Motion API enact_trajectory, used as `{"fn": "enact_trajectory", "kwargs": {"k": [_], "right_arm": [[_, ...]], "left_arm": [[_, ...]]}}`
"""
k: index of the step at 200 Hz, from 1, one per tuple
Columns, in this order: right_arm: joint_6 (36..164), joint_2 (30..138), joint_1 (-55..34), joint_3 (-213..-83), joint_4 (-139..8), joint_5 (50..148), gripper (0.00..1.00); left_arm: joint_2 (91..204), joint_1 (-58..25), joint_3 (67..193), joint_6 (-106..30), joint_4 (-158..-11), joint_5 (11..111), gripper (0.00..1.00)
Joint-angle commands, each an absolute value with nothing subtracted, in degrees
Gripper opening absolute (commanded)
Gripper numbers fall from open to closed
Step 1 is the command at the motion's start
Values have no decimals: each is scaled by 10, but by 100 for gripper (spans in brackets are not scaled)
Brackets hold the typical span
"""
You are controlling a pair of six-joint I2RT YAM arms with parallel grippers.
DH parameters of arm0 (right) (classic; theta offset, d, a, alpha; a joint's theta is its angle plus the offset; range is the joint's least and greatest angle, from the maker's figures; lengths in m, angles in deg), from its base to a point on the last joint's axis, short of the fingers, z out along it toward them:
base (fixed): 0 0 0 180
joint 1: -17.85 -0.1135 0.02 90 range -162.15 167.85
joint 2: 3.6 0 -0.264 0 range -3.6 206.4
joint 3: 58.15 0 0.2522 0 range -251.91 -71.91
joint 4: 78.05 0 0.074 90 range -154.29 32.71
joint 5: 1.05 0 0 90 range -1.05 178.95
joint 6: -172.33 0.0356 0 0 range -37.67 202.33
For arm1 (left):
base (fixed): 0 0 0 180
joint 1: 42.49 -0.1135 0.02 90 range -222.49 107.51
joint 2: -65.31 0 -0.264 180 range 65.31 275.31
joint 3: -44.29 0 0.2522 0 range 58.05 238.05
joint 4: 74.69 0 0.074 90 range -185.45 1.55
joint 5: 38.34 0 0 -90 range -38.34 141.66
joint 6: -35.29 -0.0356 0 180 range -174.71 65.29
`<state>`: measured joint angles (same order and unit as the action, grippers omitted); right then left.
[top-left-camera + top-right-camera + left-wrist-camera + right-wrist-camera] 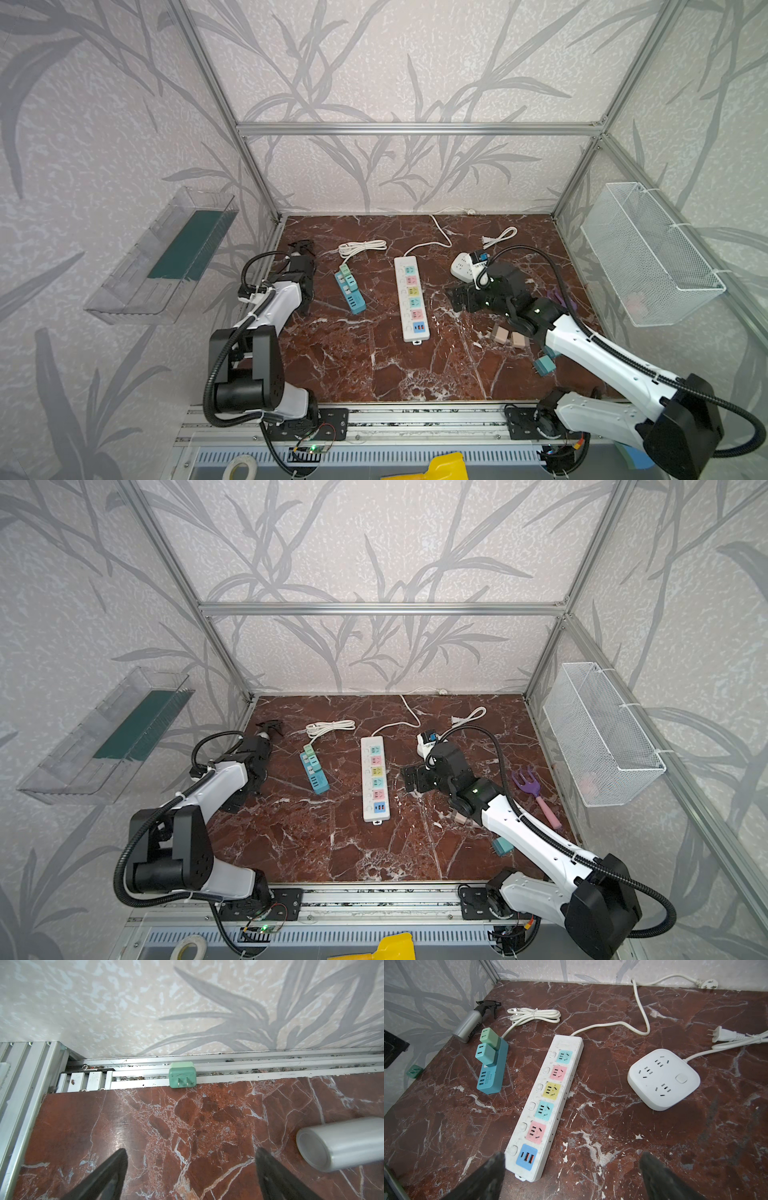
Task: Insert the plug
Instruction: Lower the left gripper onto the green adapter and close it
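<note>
A green plug (182, 1075) lies loose against the aluminium rail at the table's left edge, prongs facing my left gripper (191, 1150). That gripper is open and empty, a short way off from the plug. The same plug shows small in the right wrist view (414, 1071). A blue power strip (351, 291) holds two plugs, green (489, 1038) and teal (484, 1053). A long white strip with coloured sockets (411, 299) lies mid-table. My right gripper (573, 1154) is open and empty, hovering by that strip's near end (527, 1159).
A silver spray bottle (340, 1145) lies beside the left gripper. A square white socket block (663, 1078) sits back right. Beige plugs (509, 336) and teal plugs (544, 365) lie under the right arm, with a purple toy fork (528, 783) beside it. A wire basket (648, 253) hangs on the right wall.
</note>
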<state>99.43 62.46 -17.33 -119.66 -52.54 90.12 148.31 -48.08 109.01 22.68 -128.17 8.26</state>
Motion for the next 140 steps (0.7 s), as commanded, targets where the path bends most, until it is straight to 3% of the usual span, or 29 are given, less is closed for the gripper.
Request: {"fn": "enact_trajectory", "kwargs": {"k": [1, 27, 53, 98, 140], "right_arm": [[1001, 624, -172, -1194, -551, 917, 99], [1000, 629, -169, -1200, -549, 920, 99], [1006, 621, -159, -1192, -567, 927, 99], [1011, 621, -137, -1184, -578, 949, 99], [1028, 611, -116, -1164, -604, 968, 99]], "left_arm": [[1470, -505, 1084, 226, -1280, 56, 98], [1493, -562, 1091, 198, -1249, 85, 99], [1541, -570, 1126, 191, -1279, 41, 99], [1616, -608, 1202, 139, -1318, 63, 99], [1654, -678, 1208, 85, -1306, 137, 99]]}}
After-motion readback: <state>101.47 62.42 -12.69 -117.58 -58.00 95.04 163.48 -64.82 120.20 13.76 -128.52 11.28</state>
